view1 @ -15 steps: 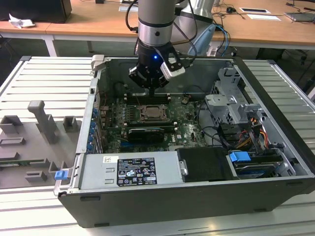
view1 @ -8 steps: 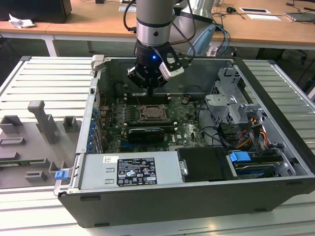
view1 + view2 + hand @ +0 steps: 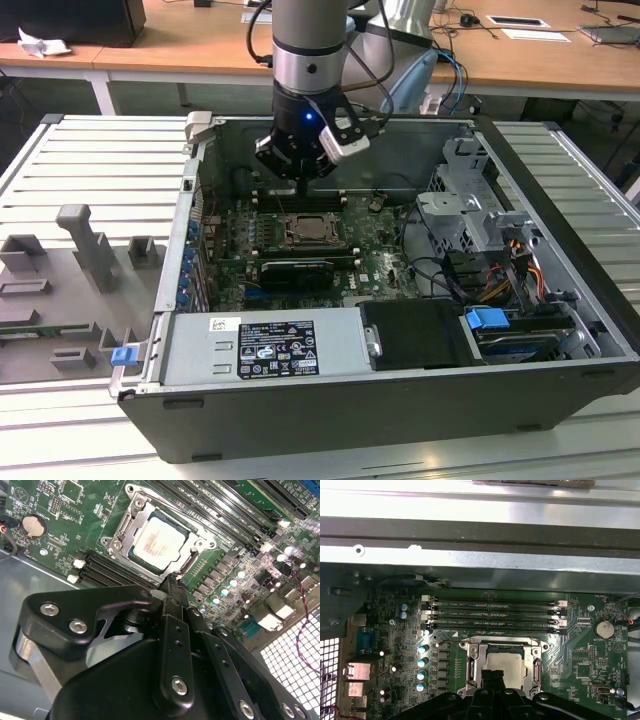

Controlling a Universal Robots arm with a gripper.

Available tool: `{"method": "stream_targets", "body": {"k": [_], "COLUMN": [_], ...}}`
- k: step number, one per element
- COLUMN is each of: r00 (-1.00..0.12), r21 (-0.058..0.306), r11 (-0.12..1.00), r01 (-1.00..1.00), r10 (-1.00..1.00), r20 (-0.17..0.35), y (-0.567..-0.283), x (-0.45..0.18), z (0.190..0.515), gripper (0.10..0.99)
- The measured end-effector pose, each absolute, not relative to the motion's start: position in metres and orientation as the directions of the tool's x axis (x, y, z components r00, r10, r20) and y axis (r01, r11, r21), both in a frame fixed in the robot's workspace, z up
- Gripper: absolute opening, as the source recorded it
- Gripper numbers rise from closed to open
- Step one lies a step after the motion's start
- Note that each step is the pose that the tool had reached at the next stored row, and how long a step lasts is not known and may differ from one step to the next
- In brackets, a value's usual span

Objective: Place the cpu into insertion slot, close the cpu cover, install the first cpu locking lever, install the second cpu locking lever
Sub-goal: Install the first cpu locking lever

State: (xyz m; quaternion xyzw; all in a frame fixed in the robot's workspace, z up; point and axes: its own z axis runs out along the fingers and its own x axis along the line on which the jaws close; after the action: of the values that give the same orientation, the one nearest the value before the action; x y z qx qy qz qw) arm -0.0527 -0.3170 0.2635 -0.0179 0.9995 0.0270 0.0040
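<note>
The cpu [image 3: 157, 541] shows its pale silver face inside the insertion slot [image 3: 131, 511] on the green motherboard. The cpu cover [image 3: 176, 566], a thin silver frame, lies flat around the chip. In the first wrist view the cpu [image 3: 506, 664] sits in the same framed slot [image 3: 470, 652]. My gripper [image 3: 172, 579] is shut with nothing between its black fingers, its tip hovering just off one edge of the slot. In the exterior view the gripper [image 3: 300, 183] hangs inside the open computer case, a little behind the insertion slot [image 3: 318, 232].
Long black memory slots [image 3: 492, 614] run beside the socket, and a coin battery [image 3: 604, 628] sits nearby. The case's metal wall [image 3: 480, 540] rises close behind. A drive cage [image 3: 470, 205] and cables [image 3: 500, 280] fill the exterior view's right; a power supply [image 3: 260, 345] lies in front.
</note>
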Motion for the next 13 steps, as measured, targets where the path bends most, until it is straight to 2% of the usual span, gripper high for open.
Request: {"method": "stream_targets", "body": {"k": [13], "r00": [-0.999], "r21": [0.054], "r11": [0.998], "r01": [-0.036], "r10": [-0.036], "r20": [-0.009], "y": [-0.317], "x": [-0.0602], "z": [0.2634], "gripper": [0.106]}}
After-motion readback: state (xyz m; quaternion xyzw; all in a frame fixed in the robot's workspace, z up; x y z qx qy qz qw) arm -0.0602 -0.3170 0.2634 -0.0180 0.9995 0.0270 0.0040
